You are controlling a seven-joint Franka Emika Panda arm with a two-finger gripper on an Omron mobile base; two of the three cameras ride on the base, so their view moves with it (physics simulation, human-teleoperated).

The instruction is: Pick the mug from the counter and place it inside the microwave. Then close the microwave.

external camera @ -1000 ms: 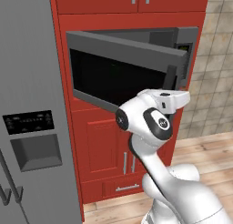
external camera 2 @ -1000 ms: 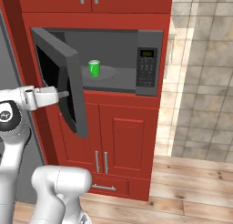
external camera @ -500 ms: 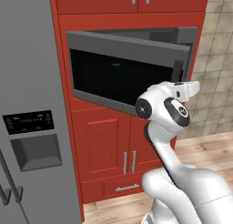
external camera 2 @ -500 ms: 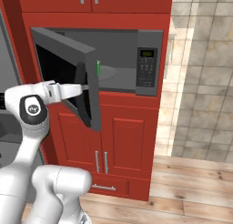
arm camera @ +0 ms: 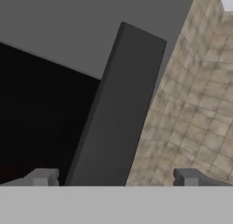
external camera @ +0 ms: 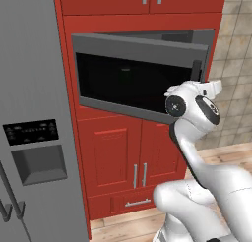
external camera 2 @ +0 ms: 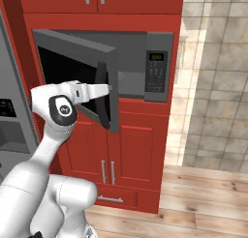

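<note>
A: Where does the microwave [external camera 2: 145,67] sit?
B: Built into the cabinet wall, above the two lower cabinet doors [external camera 2: 109,147] and below the upper cupboards [external camera: 147,0]. The fridge [external camera: 29,113] stands to its left, the tiled wall [external camera 2: 213,77] to its right.
A: And its door [external camera 2: 80,75]?
B: Partly swung out in front of the cavity, hinged on the left. The button panel [external camera 2: 156,70] is to the right of it.
A: The claw [arm camera: 113,177]?
B: Against the door's free edge, its fingers either side of that edge.

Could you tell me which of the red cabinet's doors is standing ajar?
The microwave door, grey with dark glass; the gripper is at its edge. The red doors sit flush.
</note>
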